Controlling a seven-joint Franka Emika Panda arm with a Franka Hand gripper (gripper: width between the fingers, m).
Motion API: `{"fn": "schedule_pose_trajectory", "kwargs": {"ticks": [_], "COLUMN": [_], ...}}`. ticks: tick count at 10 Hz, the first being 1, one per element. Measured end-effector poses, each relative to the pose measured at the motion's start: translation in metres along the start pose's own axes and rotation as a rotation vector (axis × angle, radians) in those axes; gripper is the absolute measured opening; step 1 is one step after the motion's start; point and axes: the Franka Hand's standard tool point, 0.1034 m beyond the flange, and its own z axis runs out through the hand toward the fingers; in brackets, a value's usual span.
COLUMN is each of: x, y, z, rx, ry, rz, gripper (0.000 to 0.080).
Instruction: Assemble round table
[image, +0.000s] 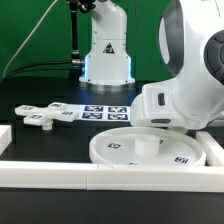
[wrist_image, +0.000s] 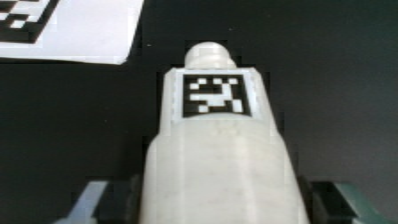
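Note:
In the wrist view the short thick white post (wrist_image: 217, 140), with a black-and-white tag on its side and a narrower tip at its far end, stands out lengthwise from my gripper (wrist_image: 214, 206). One dark finger (wrist_image: 93, 200) lies on each side of the post, and the gripper is shut on it. In the exterior view my gripper (image: 161, 118) hangs just behind the large rimmed round disc (image: 118, 152), which lies flat at the front with a small raised stub at its middle. The flat cross-shaped piece (image: 45, 116) lies at the exterior view's left.
The marker board (image: 105, 112) lies behind the disc, and its corner shows in the wrist view (wrist_image: 63, 30). Long white border rails (image: 60, 176) run along the front and right. The robot base (image: 106, 50) stands at the back.

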Motion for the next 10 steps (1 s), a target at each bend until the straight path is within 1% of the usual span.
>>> {"fn": "schedule_pose_trajectory", "kwargs": {"ticks": [3,4,5,7,8,9,10], "x": [-0.001,-0.004,-0.010,-0.026,-0.037,-0.043,-0.034], "y": [0.000,0.000,0.001,0.006,0.011,0.015,0.013], "z": [-0.001,-0.006,-0.015,-0.034,-0.046,-0.061,-0.061], "rx": [0.000,-0.002,-0.003,0.001,0.005,0.011,0.013], "ry": [0.001,0.004,0.010,0.010,0.001,0.016,0.066], "rz": [-0.007,-0.019,-0.037,-0.063,-0.072,-0.077,-0.077], "gripper": [0.0406,0.0406,0.0406,0.0407,0.0407,0.0407,0.0407]}}
